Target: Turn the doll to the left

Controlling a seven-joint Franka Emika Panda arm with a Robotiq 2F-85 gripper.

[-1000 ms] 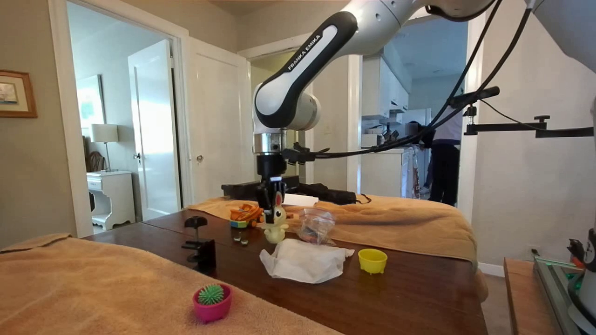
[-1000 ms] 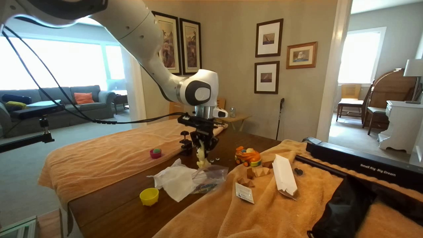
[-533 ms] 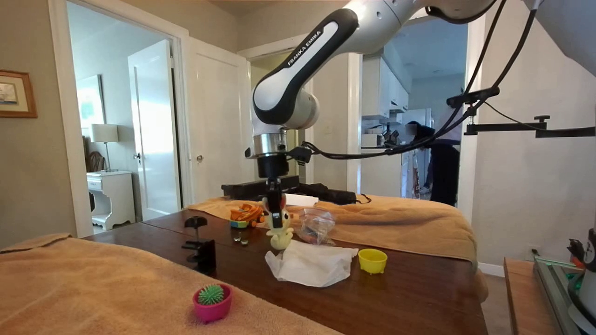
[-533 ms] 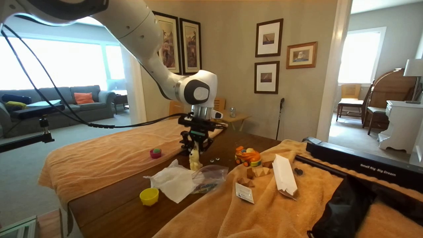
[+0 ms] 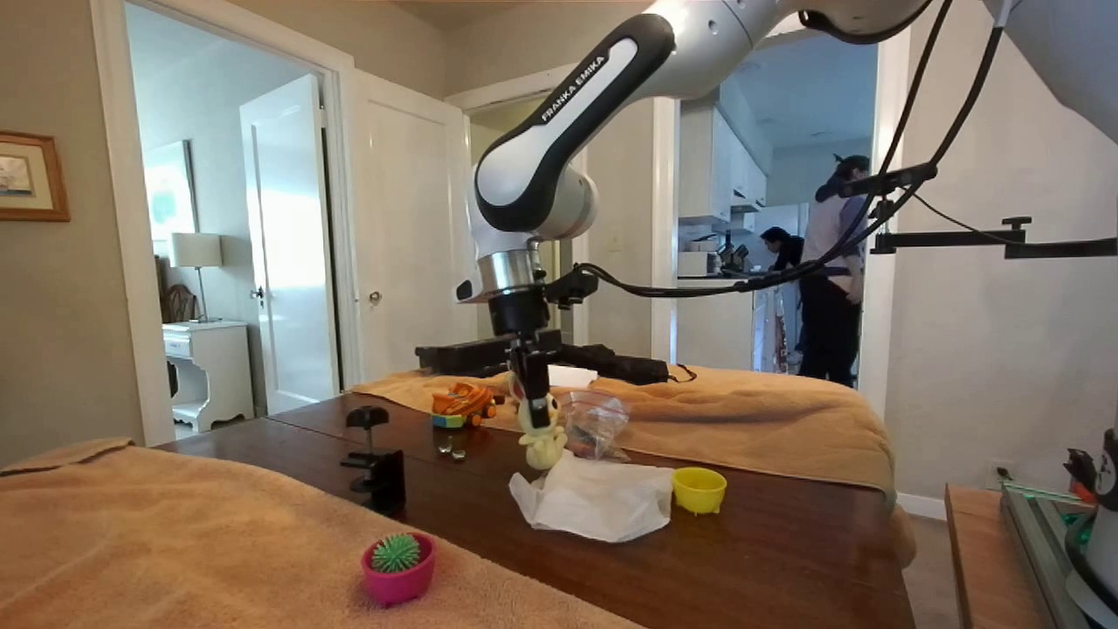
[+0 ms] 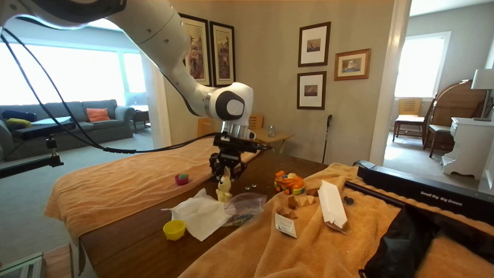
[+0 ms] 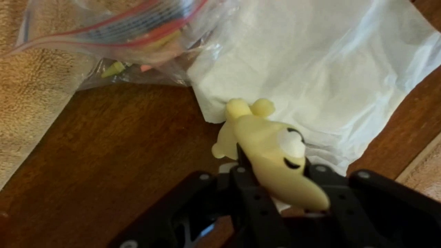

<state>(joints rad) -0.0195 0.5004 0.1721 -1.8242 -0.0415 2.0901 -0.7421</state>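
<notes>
The doll is a pale yellow rabbit-like figure with long ears and large eyes. It is on the dark wooden table in both exterior views (image 5: 543, 449) (image 6: 224, 189), leaning slightly. In the wrist view the doll (image 7: 262, 137) has its head between my fingers, with an ear pointing back over the gripper. My gripper (image 5: 540, 409) is shut on the doll's head, and the fingers (image 7: 274, 163) touch it on both sides. In an exterior view the gripper (image 6: 228, 173) partly hides the ears. I cannot tell whether the doll's base rests fully on the table.
White crumpled paper (image 5: 594, 498) lies against the doll's base. A clear plastic bag (image 6: 247, 206) is beside it. A yellow cup (image 5: 699, 491), an orange toy car (image 5: 461, 404), a black clamp (image 5: 380, 472) and a pink cup (image 5: 398, 581) with a green ball stand around.
My gripper has turned about its axis and then tilted, carrying the doll toward the white paper. The doll has turned and leaned, and the paper has shifted toward the yellow cup.
</notes>
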